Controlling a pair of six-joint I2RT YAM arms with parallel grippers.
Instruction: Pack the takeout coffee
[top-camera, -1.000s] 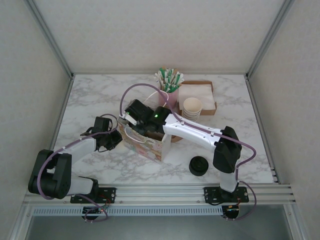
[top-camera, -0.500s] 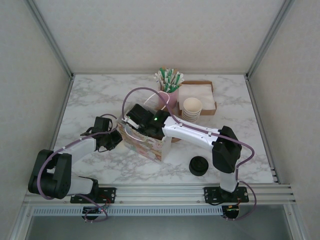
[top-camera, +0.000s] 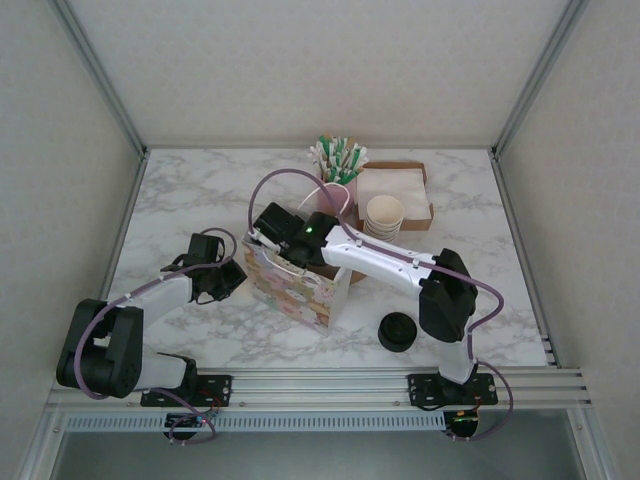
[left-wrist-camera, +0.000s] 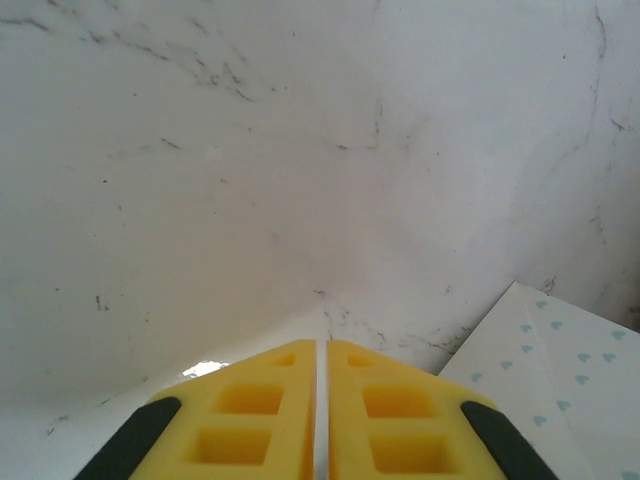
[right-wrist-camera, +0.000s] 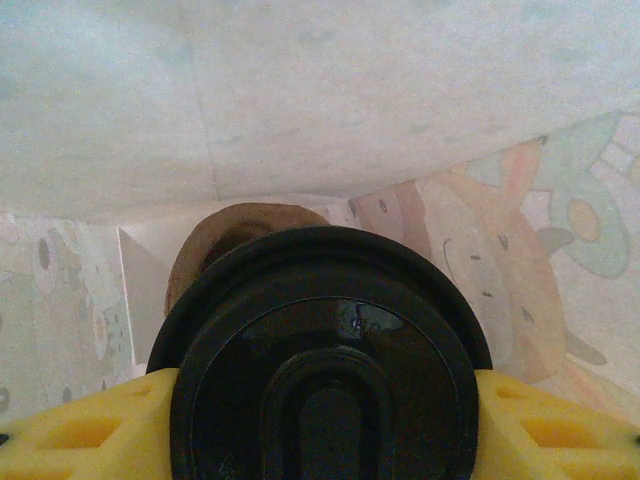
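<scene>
A white marble bench (top-camera: 200, 190) sits inside pale walls, with a pastel animal-print paper bag (top-camera: 295, 290) standing open near its middle. Behind the bag are a pink cup of straws (top-camera: 338, 165), a tray of napkins (top-camera: 400, 185) and a stack of lidless cups (top-camera: 384, 215). A pile of black lids (top-camera: 398, 332) lies near the right arm's base.

The takeout coffee (right-wrist-camera: 320, 340) is held in the right gripper (top-camera: 262, 240), whose yellow jaws clamp it from both sides just under the lid. It hangs in the mouth of the bag. The printed inner walls rise around it, and a brown rounded shape lies below that I cannot identify. The cup's long axis runs upright, lid toward the wrist and base toward the bag's floor, so the coming move looks like a straight descent followed by a release.

The right arm stretches diagonally across the bench from its base, wrist bent down over the bag. The left gripper (left-wrist-camera: 322, 350) lies low just beside the bag's left side, its jaws pressed together with nothing visible between them.
</scene>
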